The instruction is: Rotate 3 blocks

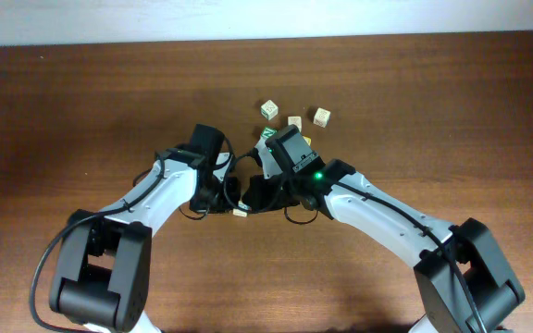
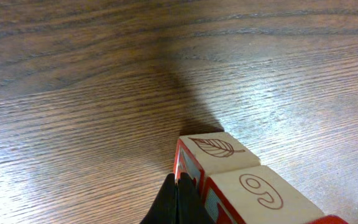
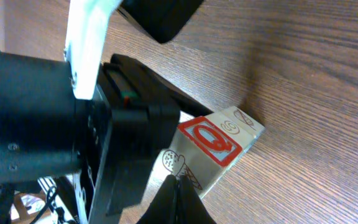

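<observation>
In the left wrist view two wooden blocks lie side by side and touching, one with a leaf drawn on top (image 2: pixel 217 149), one with a 9-like numeral (image 2: pixel 261 190); both have red-and-white side faces. My left gripper (image 2: pixel 179 184) is shut, and its tips rest against the leaf block's red side. In the right wrist view the row of blocks shows a red letter face (image 3: pixel 210 140) and a pale face with an ice-cream cone (image 3: pixel 180 164). My right gripper (image 3: pixel 178 182) is shut, with its tips at the cone face. From overhead only a pale block (image 1: pixel 240 212) peeks out between the left gripper (image 1: pixel 231 202) and the right gripper (image 1: pixel 250 202).
Behind the arms lie loose cubes: a green-faced one (image 1: pixel 269 109), two pale ones (image 1: pixel 295 121) (image 1: pixel 322 117), another green one (image 1: pixel 266 134) and a yellow one (image 1: pixel 306 141) partly under the right arm. The left arm's black wrist (image 3: pixel 55 124) fills the left of the right wrist view.
</observation>
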`<state>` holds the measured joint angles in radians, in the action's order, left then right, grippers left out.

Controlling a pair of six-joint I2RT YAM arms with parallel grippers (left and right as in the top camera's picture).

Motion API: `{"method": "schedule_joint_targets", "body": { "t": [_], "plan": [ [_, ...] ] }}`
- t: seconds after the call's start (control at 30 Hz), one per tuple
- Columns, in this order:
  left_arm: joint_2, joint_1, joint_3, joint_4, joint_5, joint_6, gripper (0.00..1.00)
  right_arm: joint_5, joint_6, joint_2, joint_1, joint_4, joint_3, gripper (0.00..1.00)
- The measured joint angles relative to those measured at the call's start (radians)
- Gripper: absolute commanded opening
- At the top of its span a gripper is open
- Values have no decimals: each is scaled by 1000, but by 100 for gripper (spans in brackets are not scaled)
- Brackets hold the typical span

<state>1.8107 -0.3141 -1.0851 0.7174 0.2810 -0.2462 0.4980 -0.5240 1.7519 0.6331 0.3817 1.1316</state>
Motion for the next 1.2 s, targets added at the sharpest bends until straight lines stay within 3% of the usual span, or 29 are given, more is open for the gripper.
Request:
{"method": "schedule_joint_targets", "body": {
  "t": [0.27,0.47,0.63,0.9,1.2],
  "plan": [
    [0,6,0,0,0,-39,0,3,-3,19,5,-18,12,4],
    [0,177,-8,-27,-31,-81,0,5,-3,20,5,-20,13,4],
    [0,274,-121,-8,-53,-76,0,4,-3,20,5,-19,14,4],
    [0,288,-181,-7,-54,-64,0,-16,11,20,6,53,55,4],
    [0,288,-194,16,-62,-43,0,-29,79,20,6,198,222,4]
  ]
}}
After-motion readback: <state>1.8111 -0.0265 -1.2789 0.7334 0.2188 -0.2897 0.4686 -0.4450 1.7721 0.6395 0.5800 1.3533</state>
